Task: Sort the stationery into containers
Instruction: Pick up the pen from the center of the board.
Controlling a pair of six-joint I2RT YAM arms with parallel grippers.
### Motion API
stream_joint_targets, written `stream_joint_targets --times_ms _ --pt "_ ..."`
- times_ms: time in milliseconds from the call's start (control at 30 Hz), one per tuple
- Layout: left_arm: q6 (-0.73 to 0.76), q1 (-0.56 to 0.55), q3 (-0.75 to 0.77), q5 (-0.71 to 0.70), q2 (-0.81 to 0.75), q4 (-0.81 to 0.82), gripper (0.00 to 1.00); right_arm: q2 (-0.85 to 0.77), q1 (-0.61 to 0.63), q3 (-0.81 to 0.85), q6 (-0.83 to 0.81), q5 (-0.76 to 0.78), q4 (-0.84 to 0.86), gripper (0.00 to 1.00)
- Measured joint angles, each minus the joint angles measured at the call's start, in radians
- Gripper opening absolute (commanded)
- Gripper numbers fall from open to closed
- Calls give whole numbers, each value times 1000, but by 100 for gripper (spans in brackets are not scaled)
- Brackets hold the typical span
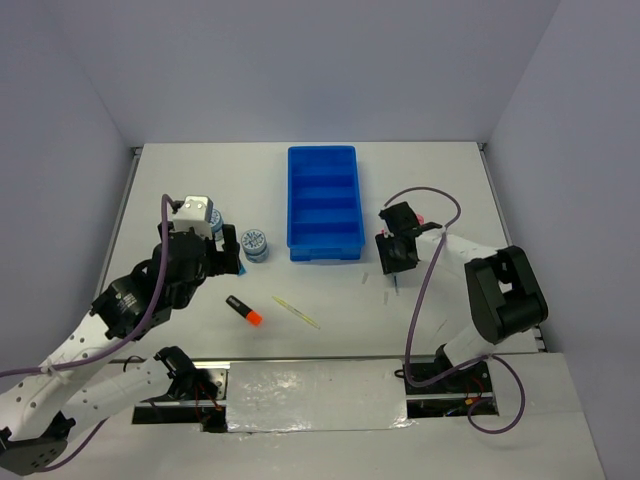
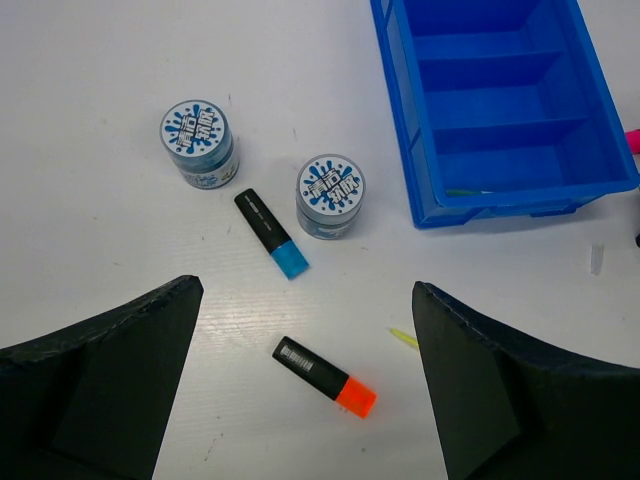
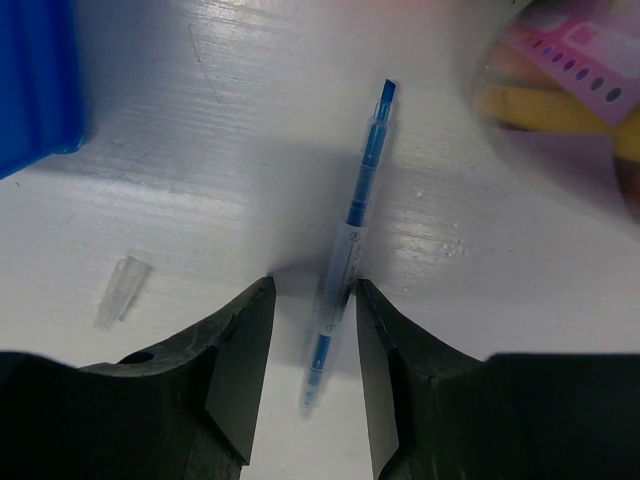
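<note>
Top camera overhead. Left wrist looks down from the tray's [image 1: 323,200] left; right wrist, closer, clips tray's right side.

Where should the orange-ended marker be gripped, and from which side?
Take the orange-ended marker across its black barrel near mid-length, from straight above. It lies flat and slanted, nothing touching its long sides, so the open left tool should turn to straddle the barrel.

In my right wrist view a pink and yellow shape [image 3: 575,70], blurred and cut by the top corner, is possibly a labelled cylinder. From above, my left arm [image 1: 180,262] hides part of one round blue-grey patterned-lid tub [image 1: 217,220]. The bright blue plastic tray [image 2: 393,110] runs off my left wrist view.
</note>
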Motion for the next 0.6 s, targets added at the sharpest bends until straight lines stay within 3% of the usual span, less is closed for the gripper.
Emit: stream_joint_targets --times_ms 200,467,600 --pt "1 0 0 7 -3 2 99 6 -1 7 -5 -7 -5 26" --pt "1 0 0 14 -10 7 99 16 -2 19 -9 -13 -15 15" --pt "1 0 0 14 -14 7 99 16 -2 19 -11 -12 -16 0"
